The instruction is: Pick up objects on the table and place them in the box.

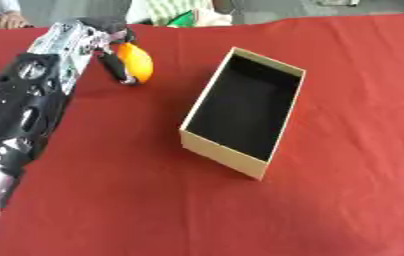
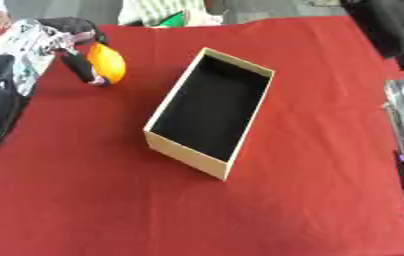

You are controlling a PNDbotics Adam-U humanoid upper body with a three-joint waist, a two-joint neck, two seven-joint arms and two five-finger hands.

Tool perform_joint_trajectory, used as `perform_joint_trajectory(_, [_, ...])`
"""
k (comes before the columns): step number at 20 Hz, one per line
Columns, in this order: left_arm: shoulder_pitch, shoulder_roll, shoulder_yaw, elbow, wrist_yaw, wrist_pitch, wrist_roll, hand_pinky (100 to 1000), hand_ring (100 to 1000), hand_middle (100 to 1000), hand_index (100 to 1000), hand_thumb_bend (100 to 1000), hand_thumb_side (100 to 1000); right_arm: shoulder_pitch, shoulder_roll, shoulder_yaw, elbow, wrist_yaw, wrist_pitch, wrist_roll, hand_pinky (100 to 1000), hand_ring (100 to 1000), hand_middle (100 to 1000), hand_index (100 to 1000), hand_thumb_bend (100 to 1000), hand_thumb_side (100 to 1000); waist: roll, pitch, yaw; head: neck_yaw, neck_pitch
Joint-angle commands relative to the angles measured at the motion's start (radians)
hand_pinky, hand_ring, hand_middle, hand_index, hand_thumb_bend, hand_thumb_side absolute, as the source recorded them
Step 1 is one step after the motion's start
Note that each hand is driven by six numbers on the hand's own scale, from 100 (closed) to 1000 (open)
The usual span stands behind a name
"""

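Left hand (image 1: 109, 42) curled around orange object (image 1: 136, 61).

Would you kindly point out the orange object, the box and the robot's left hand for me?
orange object (image 1: 138, 62), left eye view, on its bare orange side.
box (image 1: 226, 153), left eye view, on its pale near outer wall.
left hand (image 1: 112, 63), left eye view, on a black finger curled round the orange object.

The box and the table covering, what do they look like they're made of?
The box looks like cardboard or thin wood: flat pale tan walls, matte, with a dark, possibly lined interior. The table covering looks like red fabric, matte and soft, with faint creases. Neither can be confirmed by look alone.
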Motion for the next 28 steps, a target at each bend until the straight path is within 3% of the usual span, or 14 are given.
perform_joint_trajectory(1, [-0.023, 0.008, 0.018, -0.010, 0.037, 0.011, 0.019, 473, 756, 764, 816, 100, 252, -0.013, -0.012, -0.005, -0.020, -0.007, 0.002, 0.003, 929, 797, 750, 918, 100, 774, -0.004, -0.018, -0.001, 0.002, -0.003])
perform_joint_trajectory(6, [-0.031, 0.017, 0.001, -0.032, 0.088, 0.028, 0.019, 361, 654, 694, 764, 100, 325, -0.010, -0.012, -0.005, -0.020, -0.010, 0.004, 0.001, 930, 798, 750, 919, 100, 775, -0.003, -0.020, 0.002, 0.002, 0.001])
perform_joint_trajectory(12, [-0.038, 0.026, -0.006, -0.078, 0.064, 0.058, 0.084, 274, 564, 627, 725, 100, 295, -0.007, -0.011, -0.004, -0.020, -0.012, 0.005, 0.000, 931, 798, 750, 921, 100, 777, -0.002, -0.023, 0.003, -0.001, 0.005])
perform_joint_trajectory(24, [-0.055, 0.047, -0.027, -0.234, 0.113, 0.051, 0.069, 265, 550, 621, 723, 100, 279, -0.003, -0.011, -0.007, -0.020, -0.006, 0.002, 0.001, 931, 798, 750, 920, 100, 772, 0.002, -0.030, 0.008, -0.008, 0.015])
perform_joint_trajectory(27, [-0.087, 0.006, -0.076, -0.288, 0.145, 0.023, 0.057, 266, 553, 618, 717, 100, 300, -0.014, -0.007, -0.008, -0.020, 0.002, -0.002, 0.004, 929, 800, 751, 917, 100, 758, 0.001, -0.033, 0.007, -0.003, 0.015])
perform_joint_trajectory(28, [-0.094, -0.010, -0.098, -0.309, 0.159, 0.010, 0.046, 267, 555, 618, 716, 100, 358, -0.016, -0.007, -0.010, -0.020, 0.005, -0.003, 0.003, 929, 800, 751, 917, 100, 770, 0.000, -0.034, 0.009, -0.004, 0.015])
